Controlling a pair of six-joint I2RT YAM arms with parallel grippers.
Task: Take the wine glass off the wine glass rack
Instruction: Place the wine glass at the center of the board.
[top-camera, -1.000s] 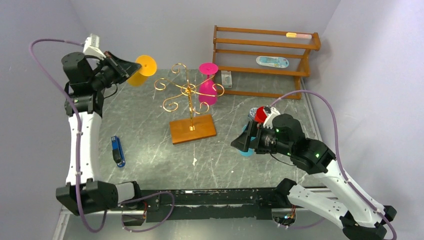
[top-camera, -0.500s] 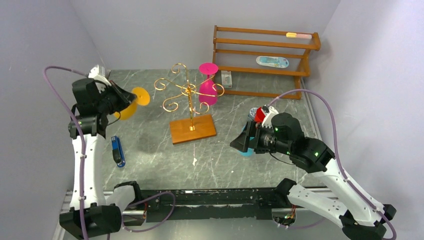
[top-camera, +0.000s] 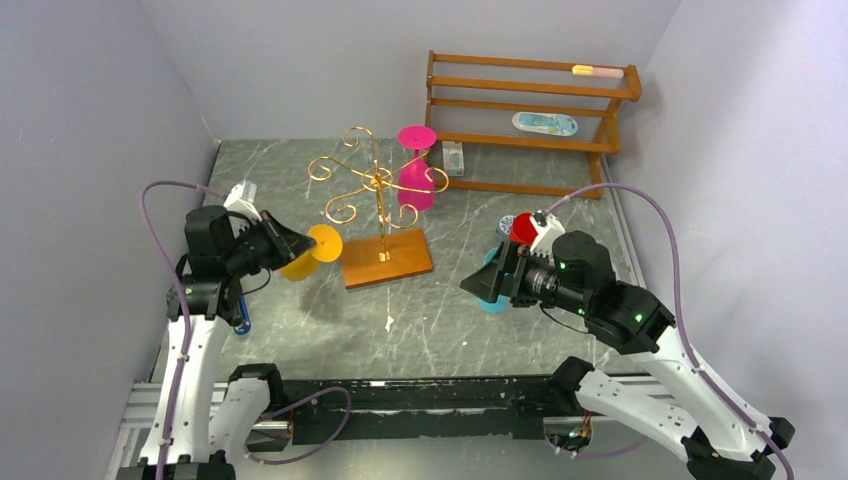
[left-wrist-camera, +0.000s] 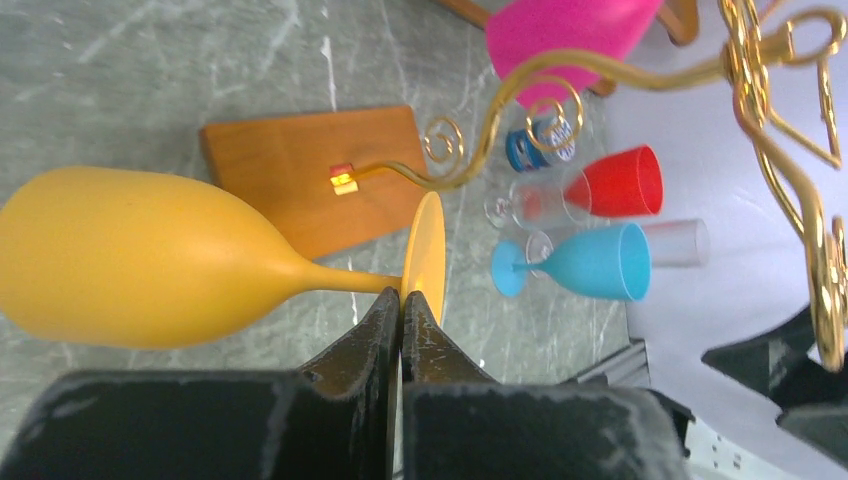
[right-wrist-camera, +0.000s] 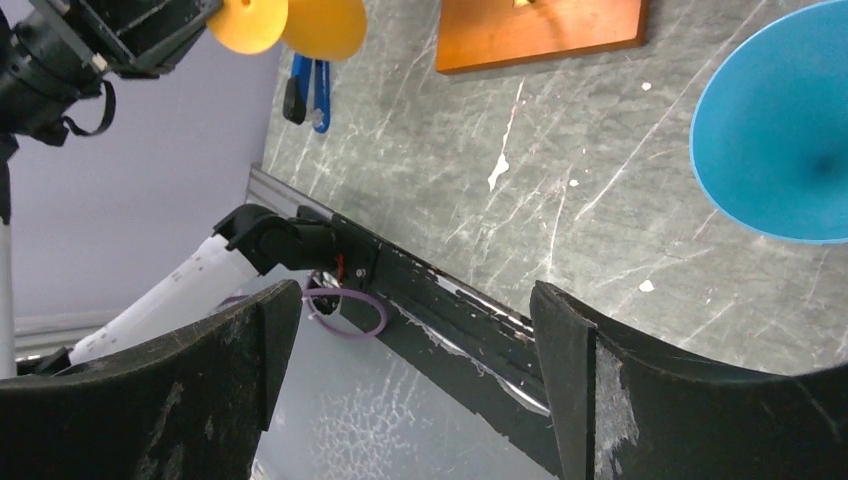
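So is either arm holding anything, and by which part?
The left end effector grips the yellow wine glass by the rim of its round foot. The right end effector is open, holding nothing.

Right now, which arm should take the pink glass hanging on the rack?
Right. The right tool is open and empty, and the pink glass hangs on the right side of the rack. The left tool is shut on the yellow glass.

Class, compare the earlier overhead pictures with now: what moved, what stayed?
The left end effector, shut on the yellow-orange plastic wine glass, carried it from the far left corner toward the near edge, beside the wooden base of the gold wire rack. The open right end effector, pink hanging wine glass and rack stayed put.
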